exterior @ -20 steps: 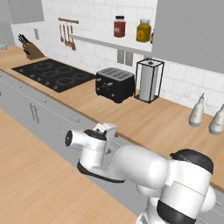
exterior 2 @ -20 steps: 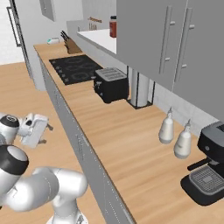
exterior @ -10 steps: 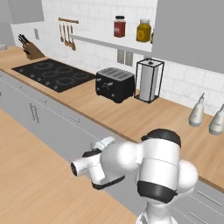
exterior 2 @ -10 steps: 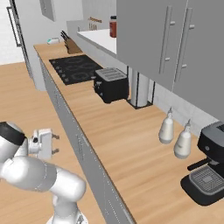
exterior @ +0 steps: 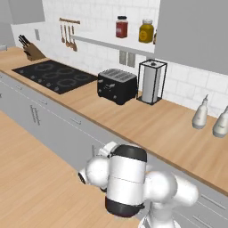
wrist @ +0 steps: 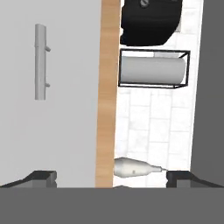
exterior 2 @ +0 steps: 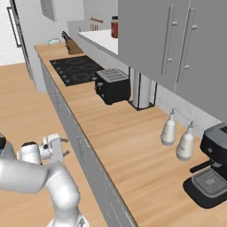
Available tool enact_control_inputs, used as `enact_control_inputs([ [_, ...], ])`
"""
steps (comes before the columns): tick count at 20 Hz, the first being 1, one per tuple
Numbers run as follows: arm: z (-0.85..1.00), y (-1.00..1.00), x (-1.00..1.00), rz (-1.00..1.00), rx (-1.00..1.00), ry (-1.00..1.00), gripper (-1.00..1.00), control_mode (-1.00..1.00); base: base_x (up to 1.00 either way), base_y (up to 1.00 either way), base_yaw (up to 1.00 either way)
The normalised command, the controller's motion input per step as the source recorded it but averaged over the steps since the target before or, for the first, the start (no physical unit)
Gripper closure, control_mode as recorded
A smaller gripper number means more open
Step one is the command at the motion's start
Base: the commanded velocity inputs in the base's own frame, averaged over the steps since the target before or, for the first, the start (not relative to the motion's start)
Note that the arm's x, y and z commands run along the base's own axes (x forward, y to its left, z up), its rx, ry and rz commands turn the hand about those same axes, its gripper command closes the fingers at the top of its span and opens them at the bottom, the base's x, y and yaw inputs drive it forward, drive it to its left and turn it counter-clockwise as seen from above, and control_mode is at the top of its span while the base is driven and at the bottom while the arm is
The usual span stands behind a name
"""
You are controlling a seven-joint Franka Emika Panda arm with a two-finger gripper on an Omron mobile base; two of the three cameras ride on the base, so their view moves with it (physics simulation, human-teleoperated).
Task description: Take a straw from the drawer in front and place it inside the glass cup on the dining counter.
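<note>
Item: claw [wrist: 111, 177], fingers spread wide, holding nothing, facing the closed drawer [wrist: 57, 100] under the front edge of the worktop [wrist: 107, 87].
Handle [wrist: 40, 61]: slim bar, off to one side of the fingers.
Straw: presumably inside, unseen.
Advice: centre fingers across the bar, close squarely, pull straight out.

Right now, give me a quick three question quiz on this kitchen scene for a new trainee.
1. True or false: the drawer is closed.
2. What stands right beside the black toaster: A) paper towel holder, B) knife block, C) coffee machine?
3. The gripper is ____ and holds nothing.

Key: 1 true; 2 A; 3 open.
</note>
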Motion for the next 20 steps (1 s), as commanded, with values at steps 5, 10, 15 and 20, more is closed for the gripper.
enact_control_inputs([
  [5,-0.36,0.00,0.48,0.00,0.00,0.00,-1.00,-1.00,0.00,0.00,0.00],
  [10,-0.32,0.00,0.44,0.00,0.00,0.00,-1.00,-1.00,0.00,0.00,0.00],
  [15,-0.21,-0.06,0.42,0.04,0.01,0.00,-1.00,-1.00,0.00,0.00,0.00],
  [20,-0.29,-0.17,0.41,0.04,0.03,0.01,-1.00,-1.00,0.00,0.00,0.00],
])
